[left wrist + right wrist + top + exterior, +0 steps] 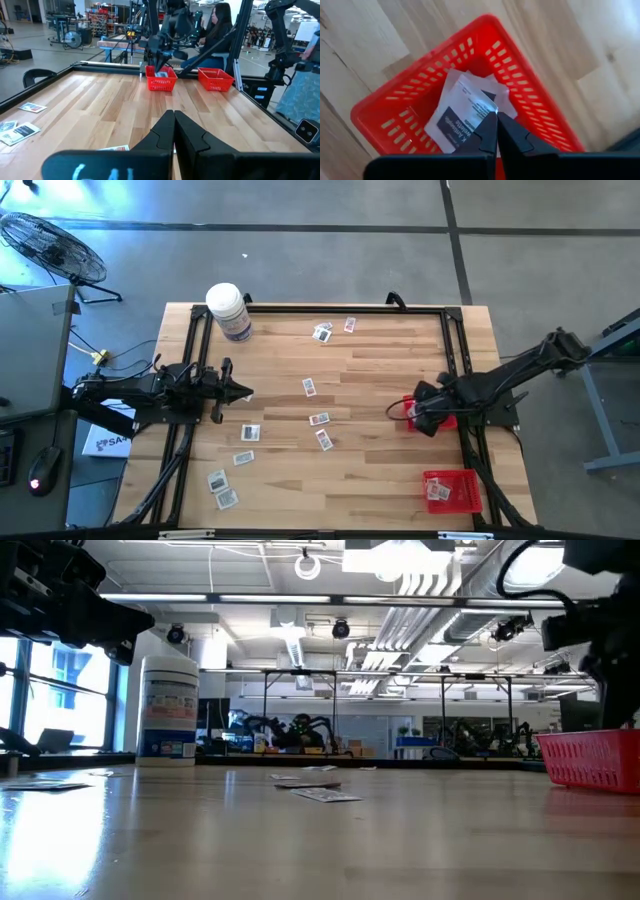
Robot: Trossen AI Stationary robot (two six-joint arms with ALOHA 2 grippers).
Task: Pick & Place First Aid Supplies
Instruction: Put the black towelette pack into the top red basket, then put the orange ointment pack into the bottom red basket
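My right gripper (496, 116) is shut on a white packet with dark print (462, 117) and hangs over a red mesh basket (420, 110) at the table's right side (445, 420). More white paper shows in the basket under that packet. Several other packets lie flat on the wood, among them one mid-table (309, 386) and one near the front left (227, 498). My left gripper (245, 392) waits shut and level at the table's left side, touching nothing (174, 117). My right gripper pinches the packet by one corner (490, 109) between its two fingers. The fingers come from above, pointing steeply down. The packet hangs below them, inside the basket's rim; whether its lower end rests on the basket's contents, I cannot tell.
A second red basket (452, 490) with packets in it stands at the front right. A large white bottle with a purple label (229, 310) stands at the back left. A black frame (330, 308) runs round the table. People sit beyond the table's right edge (220, 25).
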